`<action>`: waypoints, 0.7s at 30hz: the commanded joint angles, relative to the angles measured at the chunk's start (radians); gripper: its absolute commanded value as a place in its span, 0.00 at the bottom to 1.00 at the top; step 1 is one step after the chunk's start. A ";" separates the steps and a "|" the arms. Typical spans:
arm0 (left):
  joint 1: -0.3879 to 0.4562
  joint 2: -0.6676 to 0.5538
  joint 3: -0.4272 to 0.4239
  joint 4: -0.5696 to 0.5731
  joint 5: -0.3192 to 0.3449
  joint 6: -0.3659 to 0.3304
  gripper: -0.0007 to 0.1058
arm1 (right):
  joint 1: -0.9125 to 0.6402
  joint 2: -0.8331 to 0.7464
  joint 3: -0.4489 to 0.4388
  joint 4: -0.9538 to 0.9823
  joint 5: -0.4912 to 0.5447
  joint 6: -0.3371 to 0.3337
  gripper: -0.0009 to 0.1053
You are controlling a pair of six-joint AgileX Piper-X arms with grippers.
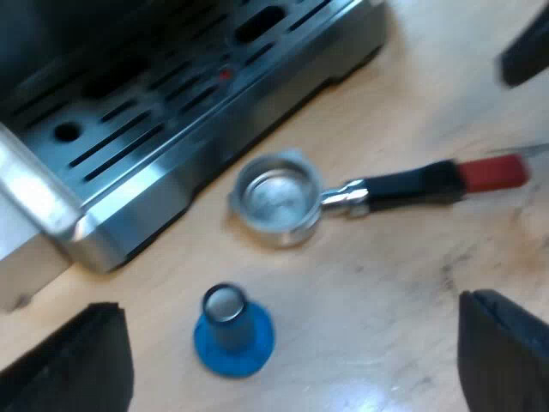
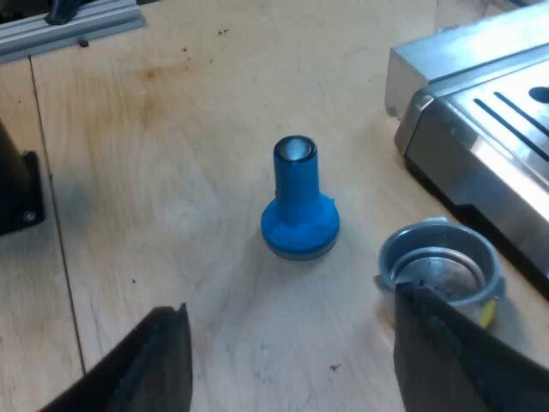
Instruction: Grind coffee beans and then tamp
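The metal holder [image 1: 276, 196] lies loose on the wooden table just before the espresso machine's drip tray [image 1: 163, 129]. Its dark handle [image 1: 412, 184] ends in red [image 1: 493, 173] and points away from the machine. The basket shows bare metal inside. A blue tamper [image 1: 232, 330] stands upright on its base close to the holder. My left gripper [image 1: 292, 343] hangs open above the table, over the tamper. My right gripper [image 2: 292, 343] is open too, above the table near the tamper [image 2: 298, 202], and one of its fingers [image 2: 463, 352] covers part of the holder's basket [image 2: 437, 262].
The machine's steel base [image 2: 480, 129] borders the holder. A dark object [image 1: 527, 47] sits beyond the handle's red end. A black block [image 2: 17, 189] and an aluminium rail [image 2: 69, 26] lie at the table's edge, with bare wood [image 2: 171, 172] around the tamper.
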 commanded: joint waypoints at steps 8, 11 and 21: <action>-0.005 0.212 0.008 -0.017 -0.079 -0.031 0.73 | 0.014 0.031 -0.003 -0.047 -0.010 0.004 0.52; -0.005 0.272 0.008 -0.055 -0.080 -0.031 0.73 | 0.046 0.031 -0.003 -0.047 -0.010 0.004 0.52; -0.005 0.476 0.008 -0.164 -0.104 -0.004 0.73 | 0.136 0.031 -0.003 -0.045 0.088 0.004 0.52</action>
